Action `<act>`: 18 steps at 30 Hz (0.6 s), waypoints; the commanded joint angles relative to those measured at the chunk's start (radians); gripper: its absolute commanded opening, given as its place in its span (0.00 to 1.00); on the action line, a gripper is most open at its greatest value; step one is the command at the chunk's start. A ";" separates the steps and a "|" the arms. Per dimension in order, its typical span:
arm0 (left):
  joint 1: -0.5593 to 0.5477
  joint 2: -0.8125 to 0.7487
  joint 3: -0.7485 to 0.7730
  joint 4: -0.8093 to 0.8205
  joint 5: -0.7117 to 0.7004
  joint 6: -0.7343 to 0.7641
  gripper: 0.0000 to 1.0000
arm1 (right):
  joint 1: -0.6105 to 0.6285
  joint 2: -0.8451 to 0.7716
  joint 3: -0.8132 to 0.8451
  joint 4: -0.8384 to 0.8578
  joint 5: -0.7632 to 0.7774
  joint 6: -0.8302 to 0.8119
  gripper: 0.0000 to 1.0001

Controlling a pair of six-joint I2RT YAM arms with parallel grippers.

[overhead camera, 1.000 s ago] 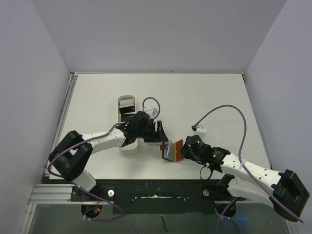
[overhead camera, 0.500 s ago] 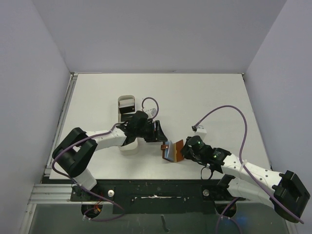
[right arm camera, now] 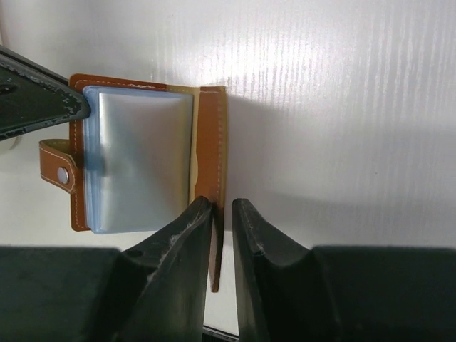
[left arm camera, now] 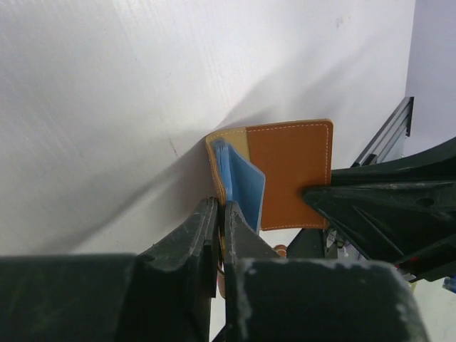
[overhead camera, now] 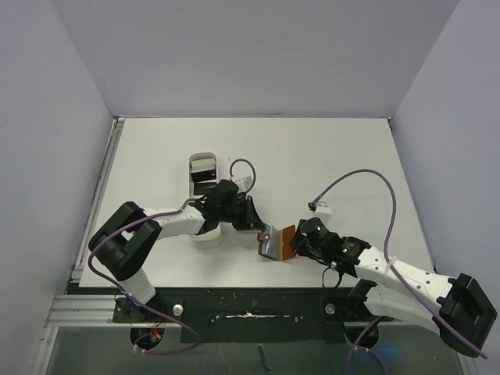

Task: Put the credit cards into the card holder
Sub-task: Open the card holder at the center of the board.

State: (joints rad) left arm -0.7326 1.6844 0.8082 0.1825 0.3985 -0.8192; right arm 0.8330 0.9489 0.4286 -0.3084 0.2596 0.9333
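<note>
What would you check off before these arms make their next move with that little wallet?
1. Wallet open: ok.
2. Left pincer pinching the wallet's edge: ok.
3. Right pincer gripping the other cover: not ok; its jaws are opening.
4. Card in hand, ready to insert: not ok; neither pincer has one.
5. Cards waiting in the tray: ok.
</note>
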 commanded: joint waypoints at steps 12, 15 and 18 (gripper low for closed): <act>-0.021 -0.073 -0.034 0.107 0.039 -0.085 0.00 | 0.109 -0.041 0.223 -0.130 0.042 0.054 0.31; -0.024 -0.074 -0.037 0.116 0.037 -0.098 0.00 | 0.143 0.016 0.217 -0.068 0.038 0.066 0.32; -0.025 -0.078 -0.038 0.119 0.035 -0.109 0.00 | 0.171 0.092 0.205 -0.019 0.037 0.084 0.36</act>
State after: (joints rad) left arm -0.7517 1.6608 0.7734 0.2306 0.4240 -0.9062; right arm 0.9726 0.9680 0.6182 -0.4240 0.2783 0.9867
